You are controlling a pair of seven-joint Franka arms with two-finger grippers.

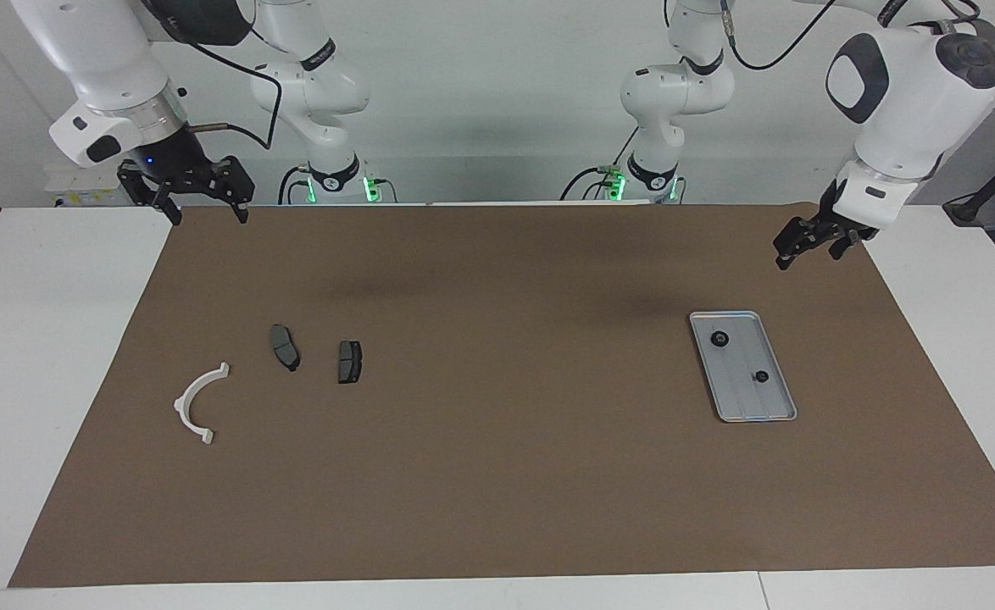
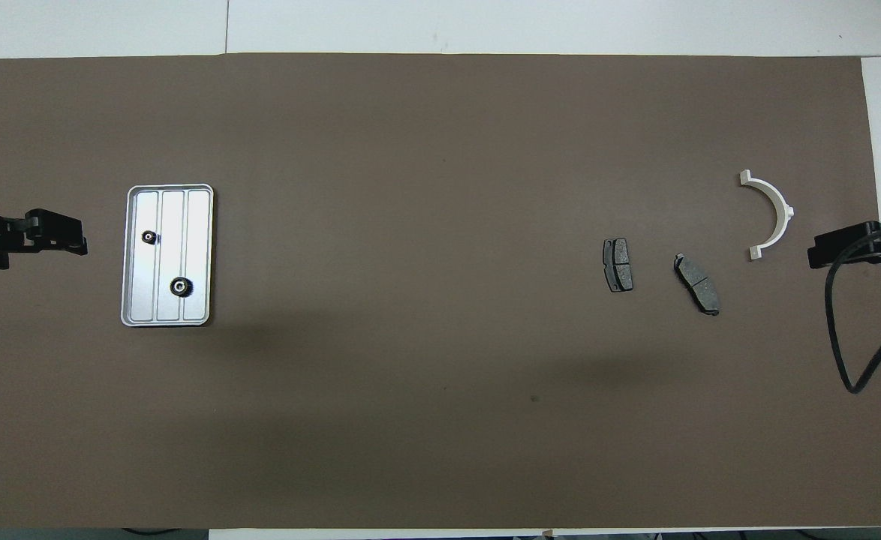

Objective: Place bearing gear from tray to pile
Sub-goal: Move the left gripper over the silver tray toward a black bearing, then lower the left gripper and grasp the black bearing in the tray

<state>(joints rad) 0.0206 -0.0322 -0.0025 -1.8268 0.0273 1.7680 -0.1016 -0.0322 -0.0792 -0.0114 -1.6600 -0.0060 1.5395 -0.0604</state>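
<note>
Both sets of jaws stand open and empty: the left gripper [image 1: 808, 246] hangs over the brown mat [image 1: 497, 474] near the ridged silver-grey metal tray [image 1: 775, 412], the right gripper [image 1: 202, 206] over the mat's edge. Two small black bearing gears [image 1: 719, 339] lie in the tray, well apart from the pile: a white plastic half-ring [image 1: 195, 403] and two dark grey pad plates [image 1: 284, 346].

White table [image 1: 57, 356] covered by a brown paper mat [image 1: 497, 474]. On the mat: a ridged silver-grey metal tray [image 1: 767, 407] toward the left arm's end; a white plastic half-ring [image 1: 197, 402] and two dark grey brake-pad plates [image 1: 285, 346] [image 1: 349, 361] toward the right arm's end.
</note>
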